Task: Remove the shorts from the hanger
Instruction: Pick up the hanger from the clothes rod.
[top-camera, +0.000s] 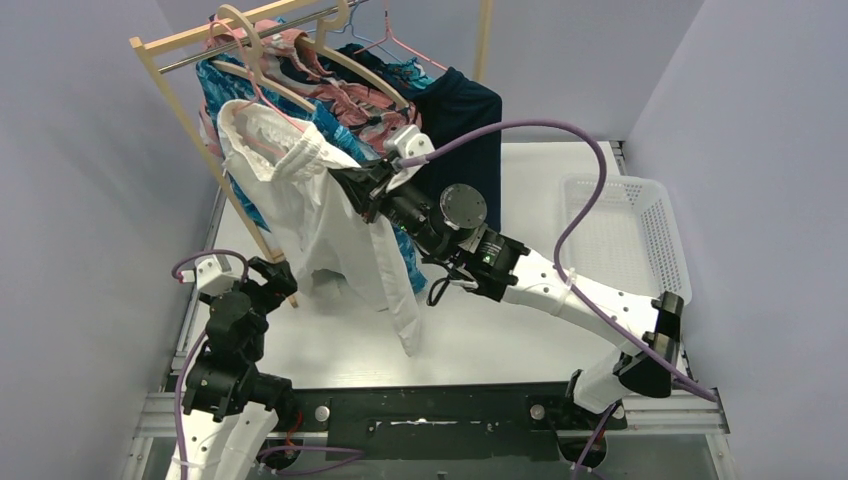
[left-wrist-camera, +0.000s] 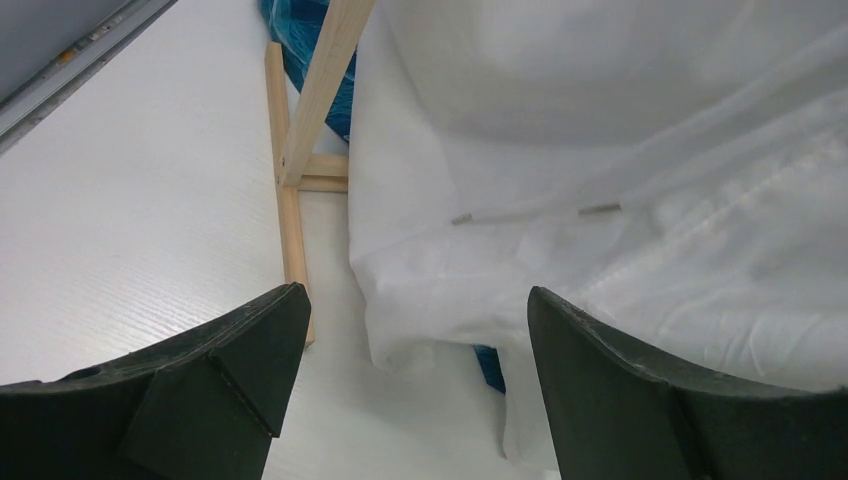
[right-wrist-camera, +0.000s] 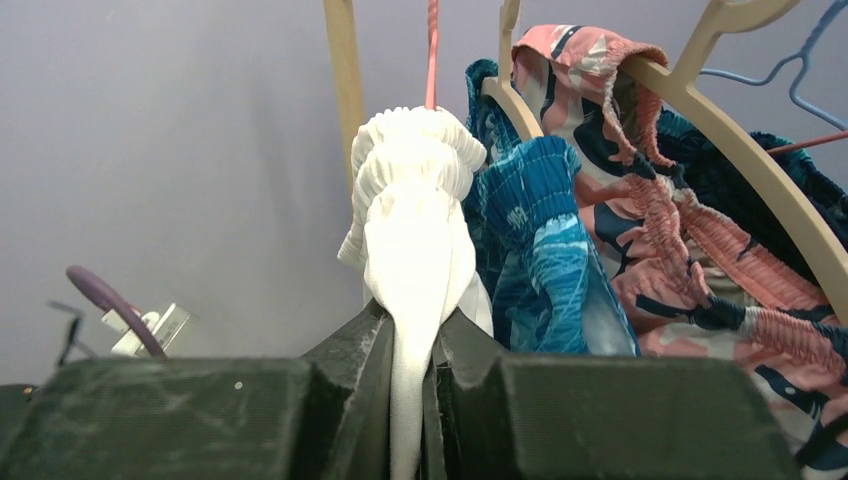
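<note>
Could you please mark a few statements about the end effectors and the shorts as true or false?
1. The right end effector is shut on the white shorts. True.
2. The left end effector grips the white shorts as well. False: it is open, holding nothing, low by the wooden rack.
3. The white shorts lie in the white basket. False: they hang at the rack, apart from the basket.
4. The white shorts hang from a pink hanger. True.

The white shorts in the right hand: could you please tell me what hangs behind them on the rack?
Behind the white shorts hang blue wave-patterned shorts, then pink-and-navy floral shorts on a wooden hanger. In the top view the white fabric hides much of their lower parts.
</note>
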